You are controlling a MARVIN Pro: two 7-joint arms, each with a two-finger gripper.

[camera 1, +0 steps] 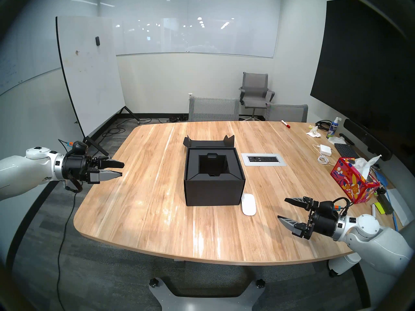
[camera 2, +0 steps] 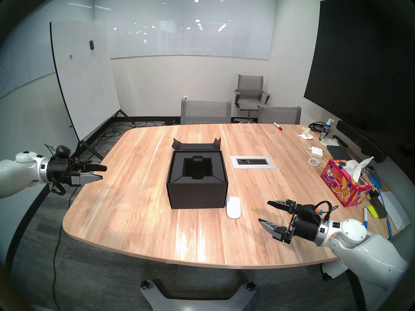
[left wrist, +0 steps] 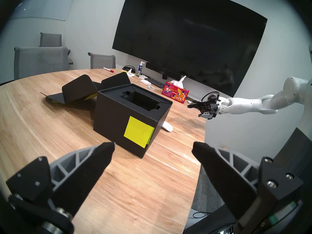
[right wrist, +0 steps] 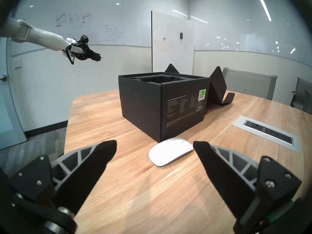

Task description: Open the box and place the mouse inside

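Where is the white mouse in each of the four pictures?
Head left: mouse, lower centre, by the black box's near right corner.
Head right: mouse, same spot.
Left wrist: mouse peeks out behind the box.
Right wrist: mouse, centre, between the fingertips.
Shared landmark: the black box.

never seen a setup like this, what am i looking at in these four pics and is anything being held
It is a robot with two white arms, each ending in two black fingers. Two pictures look down from cameras on its head; the other two come from a camera on each wrist. On the wooden table stands a black box with its lid folded back, and a white mouse lies beside it. A red tissue box sits off to the right. The left gripper and the right gripper are both open and empty; nothing is held.
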